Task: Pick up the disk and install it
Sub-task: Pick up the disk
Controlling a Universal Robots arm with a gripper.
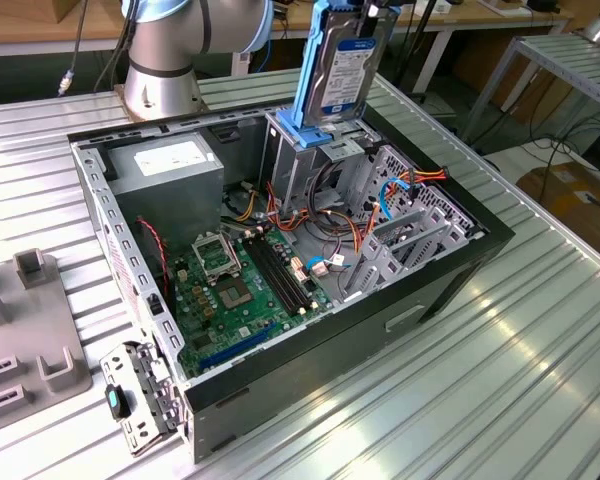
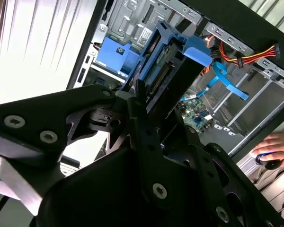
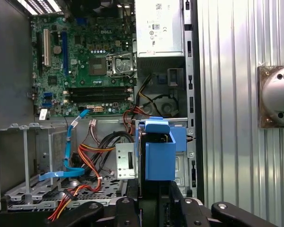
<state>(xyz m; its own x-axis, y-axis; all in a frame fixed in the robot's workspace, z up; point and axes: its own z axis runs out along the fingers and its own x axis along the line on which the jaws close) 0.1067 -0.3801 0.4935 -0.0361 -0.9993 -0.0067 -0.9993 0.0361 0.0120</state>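
Starting at near edge of the table (image 1: 500,400): open PC case (image 1: 380,330) lies on its side, motherboard (image 1: 230,280) in its near half w/ open room above. Further back, at case's far edge, stands the drive cage (image 1: 300,175) w/ a blue bracket (image 1: 315,140) on top. The disk (image 1: 340,65) hangs upright over it, lower edge close to bracket; touching or not, cannot tell. Claw (image 2: 165,123) is clamped on disk's upper end.

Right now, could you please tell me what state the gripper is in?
Gripper: jaws shut on the disk, holding it upright above the open computer case.
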